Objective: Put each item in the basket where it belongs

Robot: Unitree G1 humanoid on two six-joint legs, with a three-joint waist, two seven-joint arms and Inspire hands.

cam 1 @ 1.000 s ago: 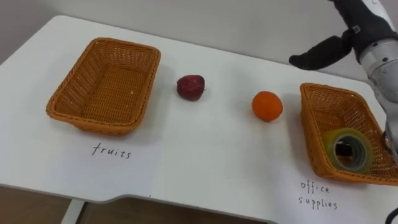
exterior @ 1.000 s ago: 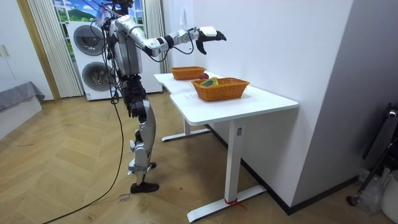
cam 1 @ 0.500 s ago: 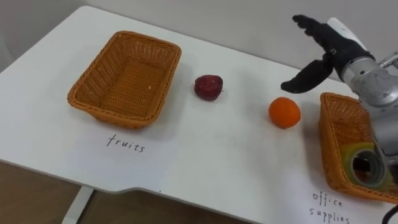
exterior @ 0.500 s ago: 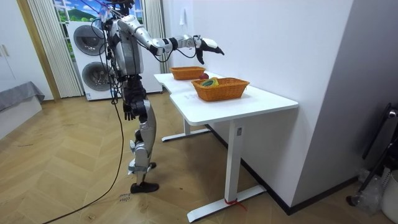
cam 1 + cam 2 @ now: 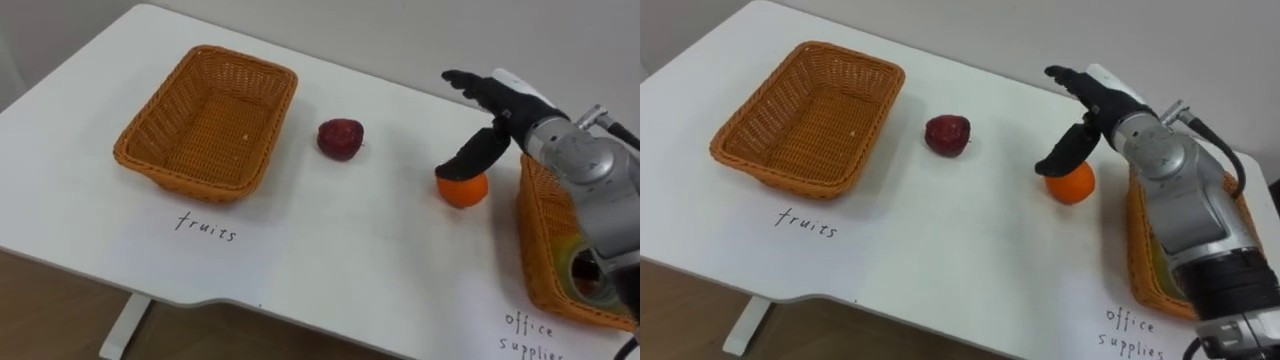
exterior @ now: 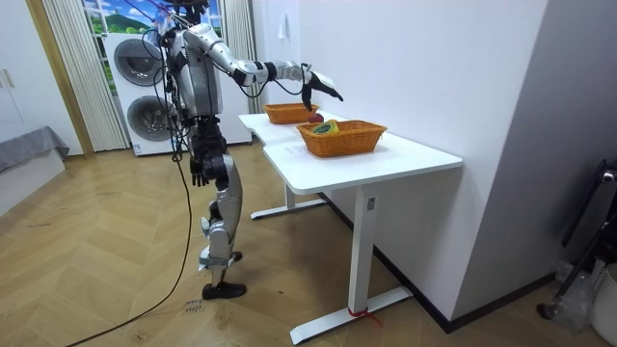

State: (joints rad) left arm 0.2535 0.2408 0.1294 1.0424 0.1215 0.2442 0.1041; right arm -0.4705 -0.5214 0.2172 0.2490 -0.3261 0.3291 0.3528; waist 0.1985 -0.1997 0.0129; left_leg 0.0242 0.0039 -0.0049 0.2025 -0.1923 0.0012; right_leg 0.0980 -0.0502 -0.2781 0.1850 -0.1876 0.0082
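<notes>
- The robot is standing at the long side of a white surface (image 5: 330,240), reaching its right arm out over it; behind it in the room view are two stacked washing machines (image 6: 145,92).
- The right hand (image 5: 497,105) is hovering just above the orange (image 5: 463,190). Its fingers (image 5: 462,80) are stretching out straight and spread, and its thumb is pointing down at the fruit.
- The thumb tip is lying against the top of the orange in both eye views, but I cannot tell whether it is touching. The hand is gripping nothing.
- The orange is sitting on the bare surface, just beside the left wall of the office-supplies basket (image 5: 540,250) and outside it.
- A roll of yellowish tape (image 5: 580,272) is lying inside that basket, partly hidden by the forearm.
- A dark red apple (image 5: 340,138) is resting on the surface between the orange and the fruit basket (image 5: 180,178), nearer the basket and apart from both.
- The fruit basket is standing at the robot's left with nothing in it; a handwritten label is showing on the surface in front of each basket.
- The left hand (image 6: 198,173) is hanging by the hip in the room view, too small for me to tell its state.
</notes>
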